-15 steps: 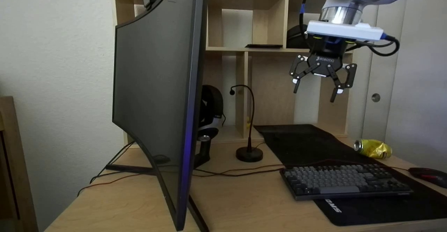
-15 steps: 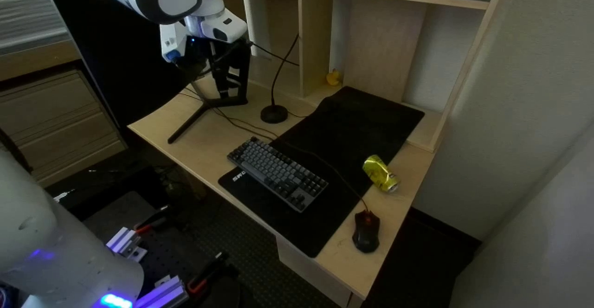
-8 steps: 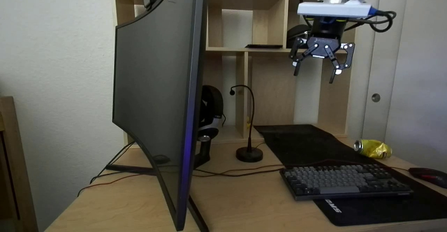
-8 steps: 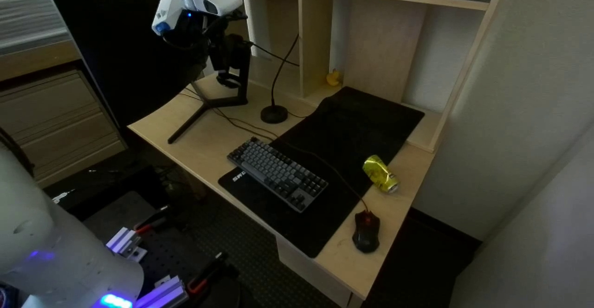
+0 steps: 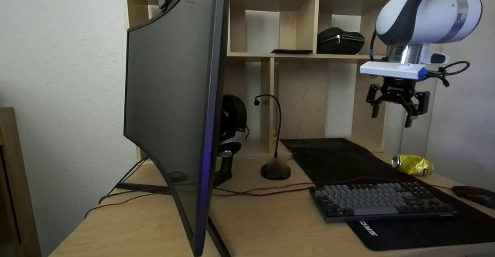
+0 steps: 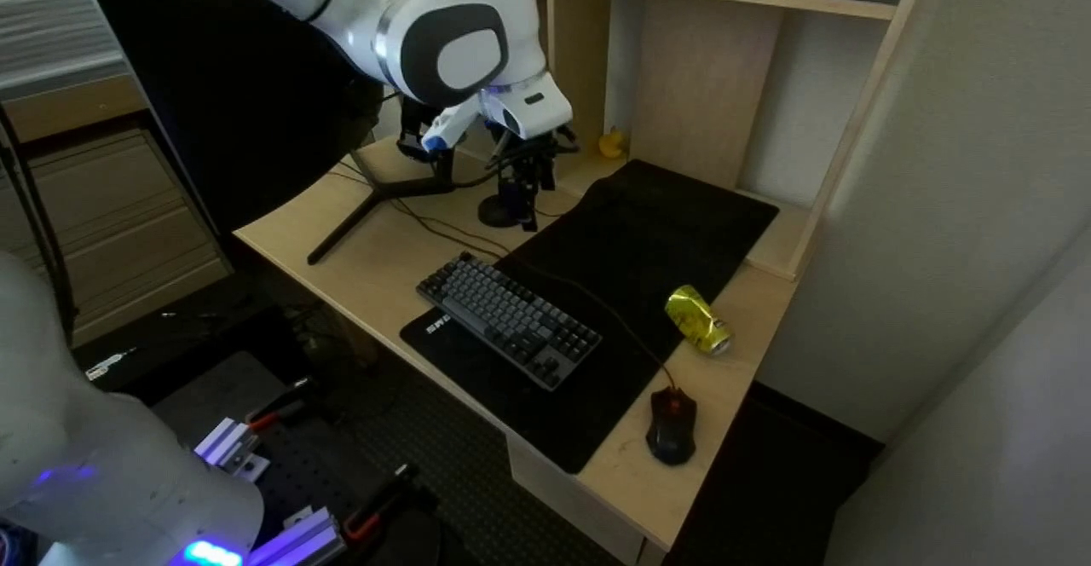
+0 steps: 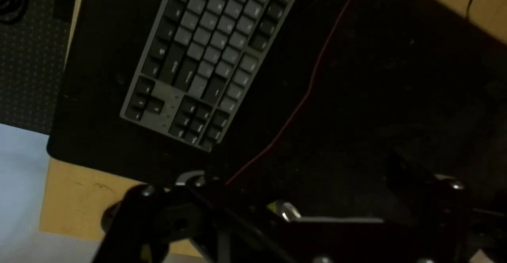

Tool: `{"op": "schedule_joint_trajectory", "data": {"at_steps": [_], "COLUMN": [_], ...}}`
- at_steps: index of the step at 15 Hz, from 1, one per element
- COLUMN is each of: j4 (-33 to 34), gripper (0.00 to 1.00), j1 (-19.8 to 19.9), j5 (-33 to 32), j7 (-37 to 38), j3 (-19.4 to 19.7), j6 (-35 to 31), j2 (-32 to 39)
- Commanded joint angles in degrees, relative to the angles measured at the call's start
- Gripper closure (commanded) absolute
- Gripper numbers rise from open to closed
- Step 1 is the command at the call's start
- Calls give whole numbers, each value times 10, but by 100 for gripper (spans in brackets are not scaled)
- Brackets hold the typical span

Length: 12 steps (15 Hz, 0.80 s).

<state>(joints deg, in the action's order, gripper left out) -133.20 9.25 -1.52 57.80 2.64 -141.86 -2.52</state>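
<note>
My black two-fingered gripper points down and hangs in the air above the flat, light wooden desk. Its jaws are wide apart, with just air between them. Under it, in the wrist view, is the long black cloth mat. The grey and black keyboard, with rows of square keys, sits on the mat, and a thin red cord runs past it. The shiny, dented yellow metal can lies on its side at the edge of the mat, lower than my gripper and well apart from it. In the wrist view I see only a bit of it, silver and yellow, because my gripper covers the rest. Near the can, in an exterior view, a smooth black and red mouse rests on bare wood. A big, curved, dark screen stands on the desk in both exterior views. Near it is a skinny black microphone with a bent neck. A little yellow duck sits low in the pale wooden shelves, and a round black zip case is higher up.
</note>
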Motion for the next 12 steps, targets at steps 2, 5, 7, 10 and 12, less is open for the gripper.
{"op": "schedule_joint_trajectory", "data": {"at_steps": [2, 5, 7, 10, 12], "j4": [15, 78, 125, 190, 250], "gripper": [0, 0, 0, 0, 0], "j1": [-3, 0, -2, 0, 1], "j5": [1, -69, -79, -52, -19], "j7": [-1, 113, 168, 219, 246], "j3": [22, 33, 57, 102, 116], "j6": [1, -8, -31, -40, 0], "j2": [19, 114, 177, 271, 332]}}
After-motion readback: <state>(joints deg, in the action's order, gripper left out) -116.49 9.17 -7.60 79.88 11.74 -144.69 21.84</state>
